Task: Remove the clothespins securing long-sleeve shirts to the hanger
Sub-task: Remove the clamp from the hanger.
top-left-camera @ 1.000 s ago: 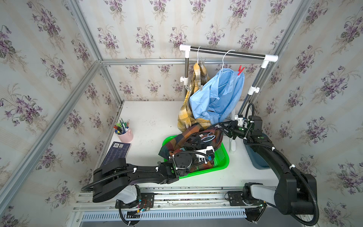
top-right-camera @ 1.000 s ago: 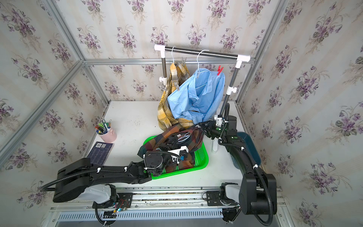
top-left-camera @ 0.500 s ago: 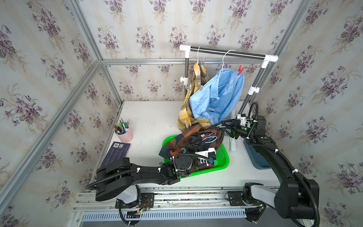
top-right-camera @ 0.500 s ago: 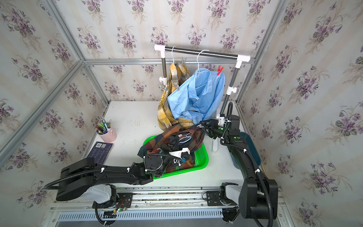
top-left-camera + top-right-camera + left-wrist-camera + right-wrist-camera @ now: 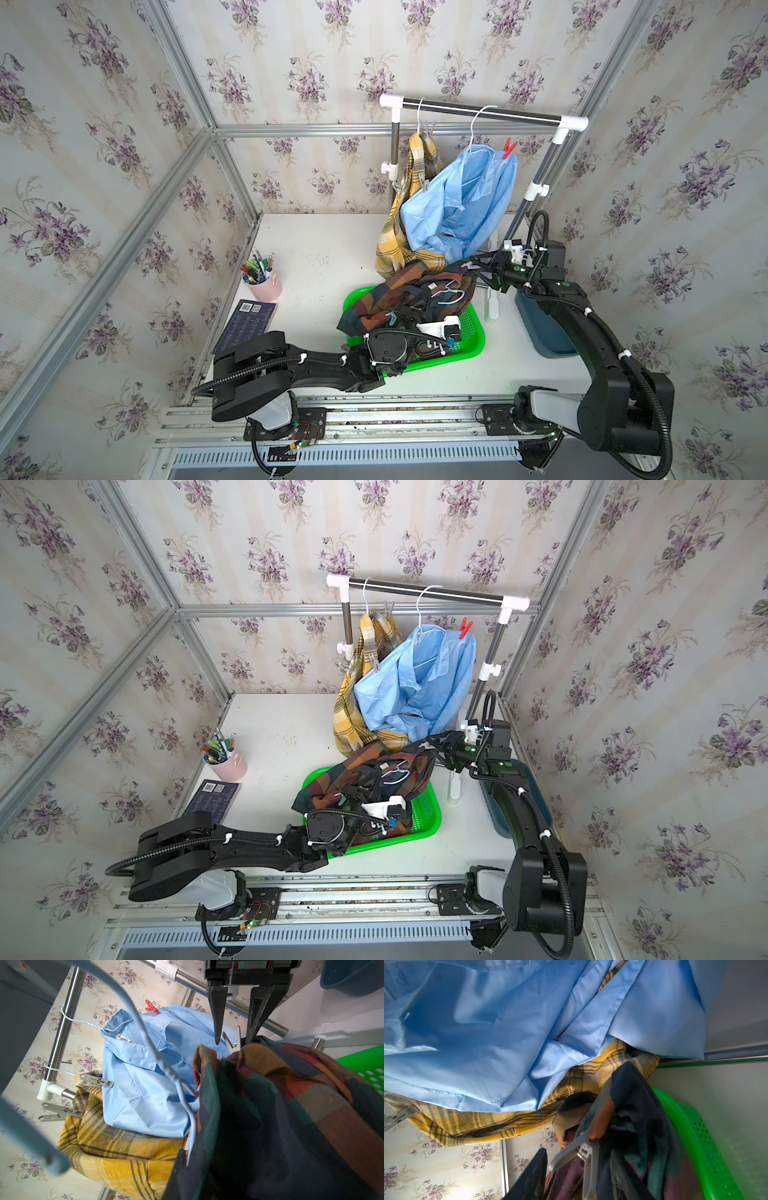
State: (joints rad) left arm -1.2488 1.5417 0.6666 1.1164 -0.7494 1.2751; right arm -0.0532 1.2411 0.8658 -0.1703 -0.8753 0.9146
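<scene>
My right gripper (image 5: 232, 1042) has its jaws apart, with a grey clothespin (image 5: 584, 1152) between the tips. The pin is clipped to the edge of the dark check shirt (image 5: 415, 286). My left gripper (image 5: 405, 309) is closed, low in that shirt's folds over the green basket (image 5: 473, 336); what it pinches is hidden. Beyond and above my right jaws hang the blue shirt (image 5: 461, 199) and the yellow plaid shirt (image 5: 395, 249). A red clothespin (image 5: 508, 147) sits high on the blue one.
</scene>
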